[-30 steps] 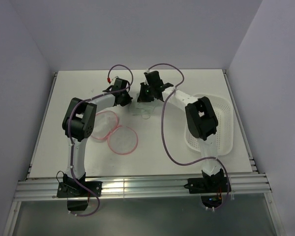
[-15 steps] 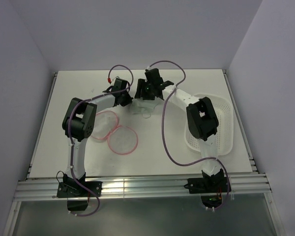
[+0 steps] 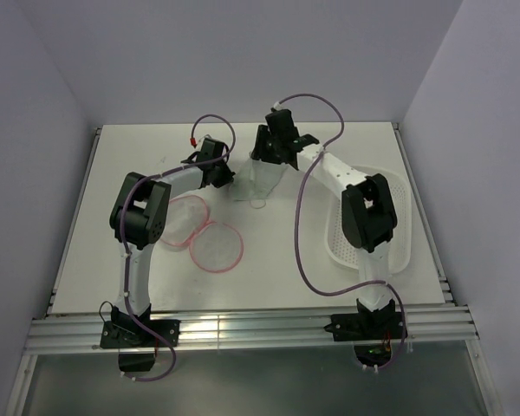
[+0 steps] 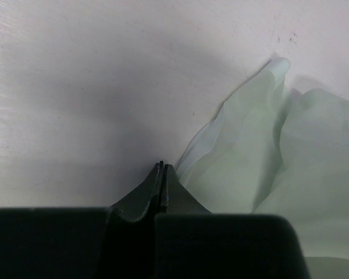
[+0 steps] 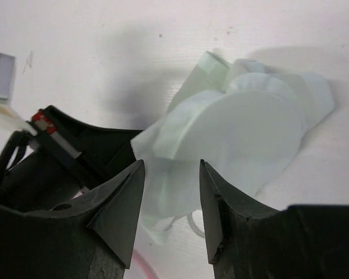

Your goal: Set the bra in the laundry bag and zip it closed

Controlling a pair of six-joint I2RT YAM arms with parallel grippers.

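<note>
The bra (image 3: pixel 260 182), pale mint-white, lies bunched on the table at the back middle. It fills the right of the left wrist view (image 4: pixel 267 163) and the middle of the right wrist view (image 5: pixel 244 128). My left gripper (image 3: pixel 226 178) is shut at the bra's left edge (image 4: pixel 161 166). The fabric runs taut to its tips, so it seems pinched. My right gripper (image 3: pixel 265 161) is open (image 5: pixel 172 164), hovering above the bra with fabric showing between its fingers. The laundry bag lies open as two pink-rimmed mesh discs (image 3: pixel 187 222) (image 3: pixel 218 248) in front of the left gripper.
A white perforated basket (image 3: pixel 399 217) stands at the right, beside the right arm. The left gripper's black fingers (image 5: pixel 87 145) show at the left of the right wrist view. A pink rim of the bag (image 5: pixel 141 264) shows at its bottom edge.
My right gripper has moved up and a little back and to the right, from low over the bra to higher above it. The bra still lies on the table. The left gripper has stayed put.
</note>
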